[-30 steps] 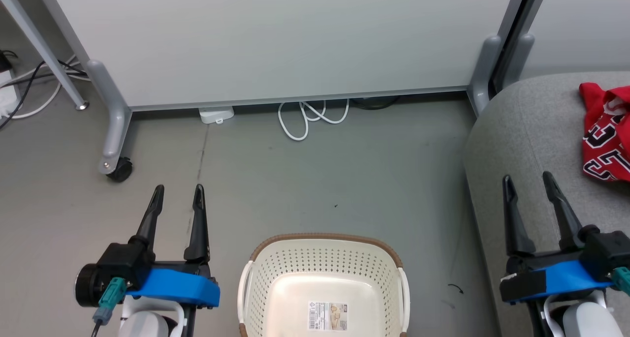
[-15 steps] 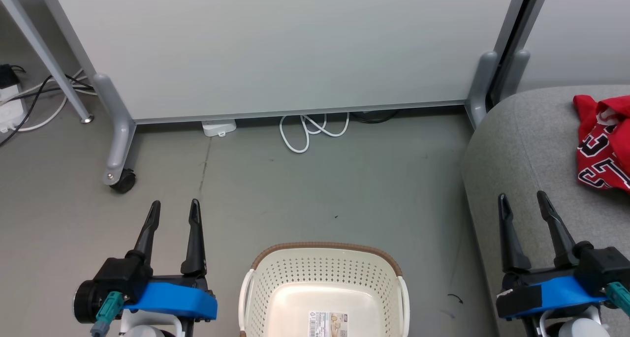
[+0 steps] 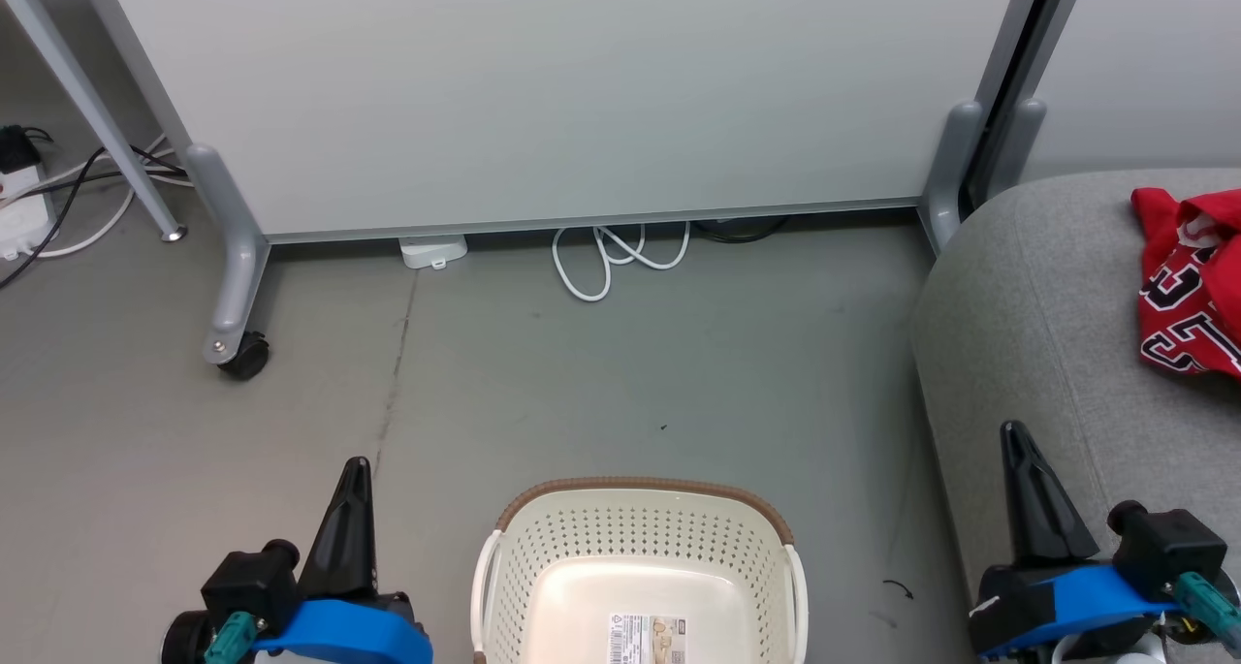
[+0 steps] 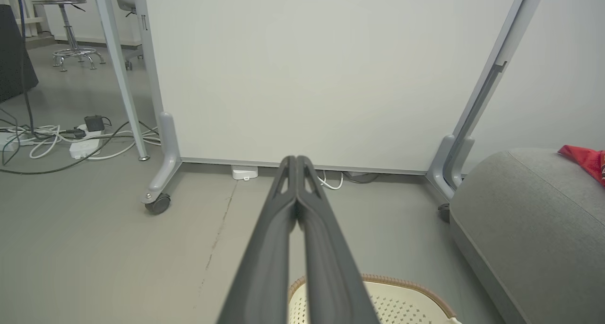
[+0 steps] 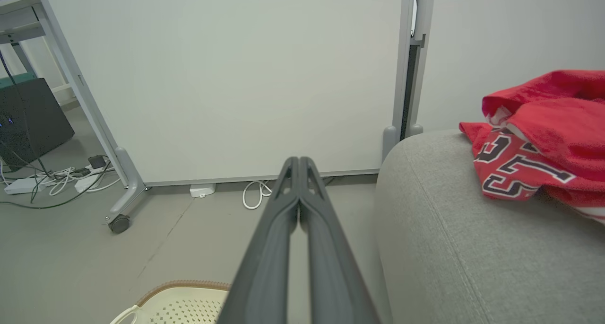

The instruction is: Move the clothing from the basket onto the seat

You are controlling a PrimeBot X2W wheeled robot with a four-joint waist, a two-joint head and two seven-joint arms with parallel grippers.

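Clothing (image 5: 543, 135) lies in a crumpled red heap on the seat (image 3: 1028, 315), its black, white-edged lettering facing up, well apart from both claws. The left claw (image 3: 355, 470) has its two dark fingers pressed flat together with nothing between them. It sits low, just left of the basket (image 3: 640, 488), and points forward over the grey floor (image 3: 679, 354). The right claw (image 3: 1015, 436) is pinched together the same way, gripping nothing, at the seat's left edge, its tip aimed toward the white partition (image 3: 582, 92).

Both arms are cut off at the bottom of the head view just behind their blue wrist brackets. The basket stands on the floor between the two claws, its near half out of frame, with a paper label (image 3: 647, 638) on its bottom. The red heap runs past the right edge of the head view, so its full extent cannot be made out. The right wrist view brings it closer, with plain red fabric folded over the lettered piece. The left wrist view takes in a stool (image 4: 71, 2) and a power strip (image 4: 82, 146) among tangled cables beyond the partition's left leg.
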